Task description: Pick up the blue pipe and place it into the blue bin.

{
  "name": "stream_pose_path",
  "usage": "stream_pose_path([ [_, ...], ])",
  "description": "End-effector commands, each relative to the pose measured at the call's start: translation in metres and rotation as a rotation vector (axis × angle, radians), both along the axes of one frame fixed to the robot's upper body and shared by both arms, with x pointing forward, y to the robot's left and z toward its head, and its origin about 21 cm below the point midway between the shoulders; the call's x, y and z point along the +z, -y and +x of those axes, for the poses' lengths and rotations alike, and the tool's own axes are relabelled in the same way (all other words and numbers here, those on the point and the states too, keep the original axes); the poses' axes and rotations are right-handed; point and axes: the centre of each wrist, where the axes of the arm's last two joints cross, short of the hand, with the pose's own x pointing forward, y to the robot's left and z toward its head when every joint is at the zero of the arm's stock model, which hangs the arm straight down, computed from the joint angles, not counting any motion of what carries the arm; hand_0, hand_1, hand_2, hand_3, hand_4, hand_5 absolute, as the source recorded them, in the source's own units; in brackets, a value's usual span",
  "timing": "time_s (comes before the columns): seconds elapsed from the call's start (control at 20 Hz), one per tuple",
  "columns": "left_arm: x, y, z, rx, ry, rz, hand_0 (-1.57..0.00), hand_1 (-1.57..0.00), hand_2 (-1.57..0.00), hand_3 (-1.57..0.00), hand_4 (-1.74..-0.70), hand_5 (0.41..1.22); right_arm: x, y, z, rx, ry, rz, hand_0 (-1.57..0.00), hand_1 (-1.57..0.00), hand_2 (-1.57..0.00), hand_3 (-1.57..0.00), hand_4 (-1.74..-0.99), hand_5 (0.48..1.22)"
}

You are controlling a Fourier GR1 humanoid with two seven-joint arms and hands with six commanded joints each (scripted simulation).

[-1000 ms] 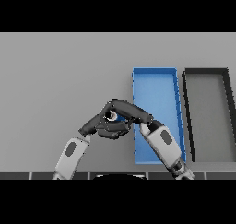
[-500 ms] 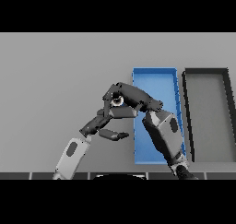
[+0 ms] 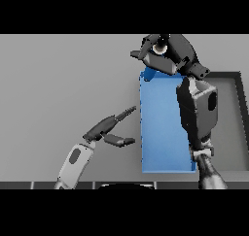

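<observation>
My right hand [image 3: 171, 55] is raised high over the far left corner of the blue bin [image 3: 160, 133], its fingers curled round the blue pipe [image 3: 150, 74]. Only a short blue piece of the pipe shows below the fingers, and a pale round end shows at the top of the fist. The right forearm hangs over the bin's right side and hides part of it. My left hand [image 3: 104, 129] lies low over the table just left of the bin, with straight fingers, the thumb apart, and nothing in it.
A black bin [image 3: 231, 123] stands right of the blue bin, side by side with it, partly hidden by my right arm. Grey table stretches to the left and far side.
My right hand has risen with the blue pipe and moved to the bin's far left corner. The left hand has let go of the pipe and stayed low, fingers straightened.
</observation>
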Motion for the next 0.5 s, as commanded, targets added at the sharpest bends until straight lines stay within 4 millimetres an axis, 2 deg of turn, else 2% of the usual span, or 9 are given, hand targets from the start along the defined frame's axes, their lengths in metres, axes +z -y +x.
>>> stream_pose_path([
  [0.0,-0.001,0.0,0.0,-0.005,0.004,-0.001,0.0,0.0,0.0,0.0,-0.89,0.415,-0.003,0.011,0.007,-0.049,-0.01,0.002,-1.57,-1.57,-1.57,-1.57,-1.741,1.221],
  [0.1,-0.003,-0.001,-0.002,-0.001,0.017,-0.005,0.0,0.0,0.0,0.0,-0.88,0.411,-0.01,0.034,0.018,-0.137,-0.037,-0.029,-1.57,-1.57,-1.57,-1.57,-1.741,1.221],
  [0.25,-0.003,-0.001,-0.002,-0.001,0.021,0.013,0.0,0.0,0.0,0.0,-0.87,0.415,-0.041,0.066,0.025,-0.224,-0.125,-0.035,-1.57,-1.57,-1.57,-1.57,-1.741,1.221],
  [0.45,0.0,0.002,-0.003,-0.008,0.028,0.005,0.0,0.0,0.0,0.0,-0.87,0.42,-0.087,0.089,0.022,-0.299,-0.258,-0.073,-1.57,-1.57,-1.57,-1.57,-1.741,1.221],
])
